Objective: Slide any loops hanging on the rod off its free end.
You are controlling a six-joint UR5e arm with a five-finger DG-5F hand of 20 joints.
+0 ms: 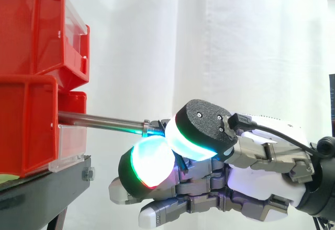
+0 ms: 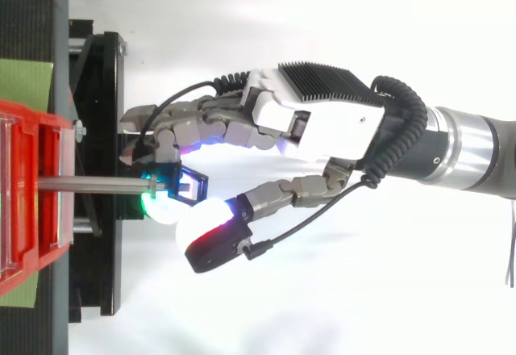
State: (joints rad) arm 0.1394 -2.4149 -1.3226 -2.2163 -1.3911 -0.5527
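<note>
A steel rod [image 1: 99, 120] sticks out to the right from the lower red bin [image 1: 26, 125]; from above, the rod [image 2: 89, 183] runs out of that same bin. A small black square loop [image 2: 191, 184] sits at the rod's free end. My hand [image 2: 322, 125] reaches in from the right with its fingers curled round the rod tip, and the glowing pads [image 2: 159, 204] pinch the loop there. In the side view the hand [image 1: 261, 172] lies just below the rod end, its pads [image 1: 152, 162] covering the loop. The rod's tip [image 1: 148, 128] glints green.
A second red bin [image 1: 36, 29] is stacked above the first, on a black stand [image 1: 47, 188]. The stand's black frame [image 2: 105, 113] lies under the rod. A white curtain hangs behind. To the right of the rod's end there is room beyond the arm.
</note>
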